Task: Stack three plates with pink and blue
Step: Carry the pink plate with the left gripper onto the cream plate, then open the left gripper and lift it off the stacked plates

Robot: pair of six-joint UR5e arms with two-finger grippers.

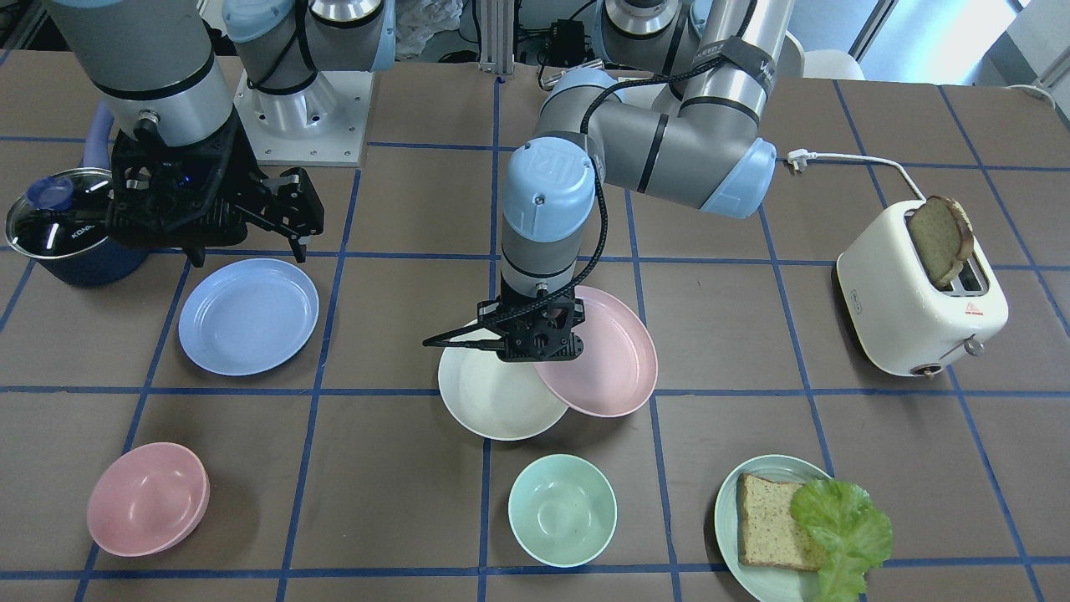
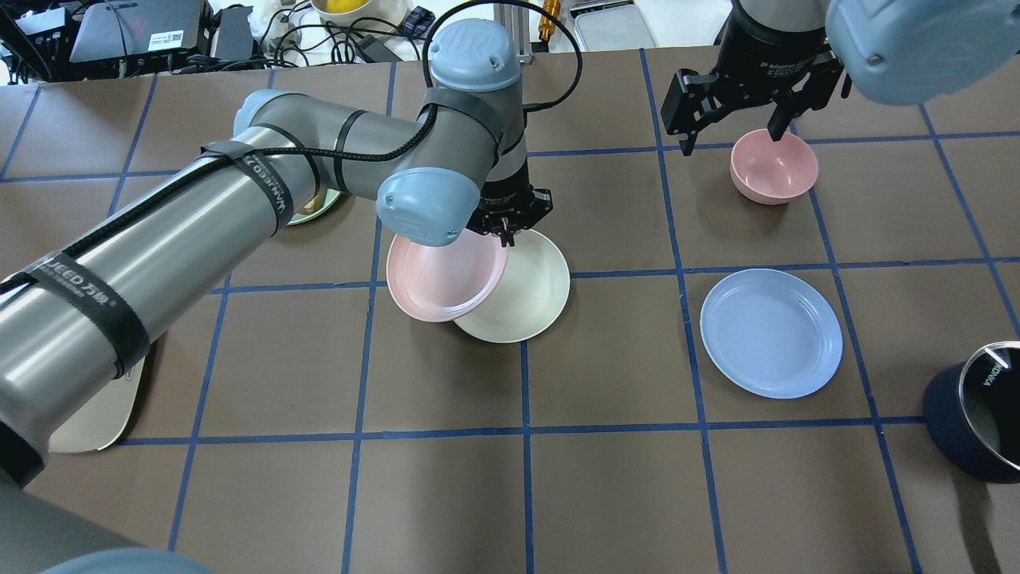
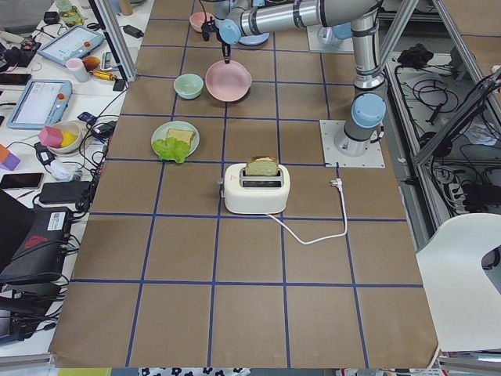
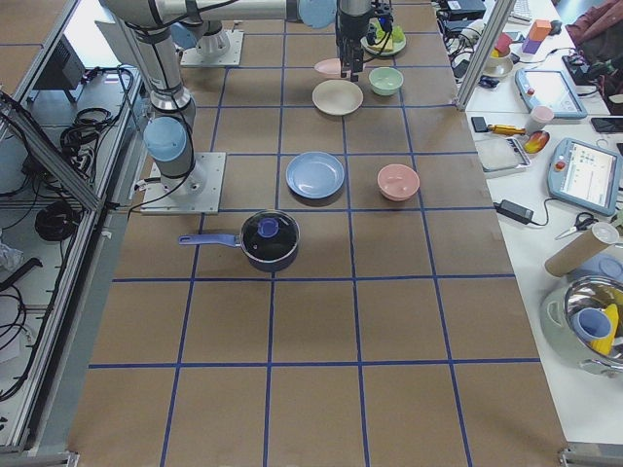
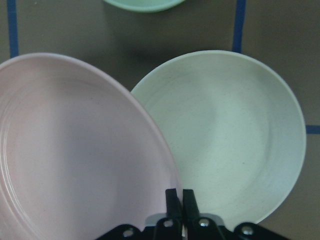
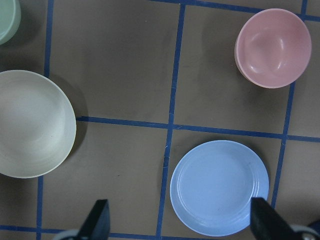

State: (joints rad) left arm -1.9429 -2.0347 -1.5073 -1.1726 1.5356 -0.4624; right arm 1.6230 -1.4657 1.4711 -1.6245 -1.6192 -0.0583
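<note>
in the front view the left gripper [image 1: 535, 339] comes straight down and pinches the rim of the pink plate [image 1: 614, 364]. i think it grabs the edge because a flat plate has no other easy bit to hold. the pink plate partly covers the cream plate [image 1: 489, 405], which looks like the bottom of the pile. the blue plate [image 1: 248, 315] lies alone, well apart from them. the right gripper [image 1: 251, 242] hangs near it with its jaws spread wide and nothing in them, maybe waiting for its turn.

from overhead, the pink plate is off to one side of the cream one and not lined up yet.

in the left side view the pink plate looks tipped. the right side view is too small to add more.

the left wrist view shows two fingers pressed tight on the pink rim, with the cream plate lower down behind.

the right wrist view shows the blue plate flat below the wide-open fingers.

the table [image 1: 401, 201] is brown with blue tape squares. on it are a toaster [image 1: 919, 318], a mint bowl [image 1: 562, 510], a pink bowl [image 1: 146, 499] and a dark pot [image 1: 58, 242]. around it are tablets [image 3: 39, 103] and cables [image 4: 29, 321].
</note>
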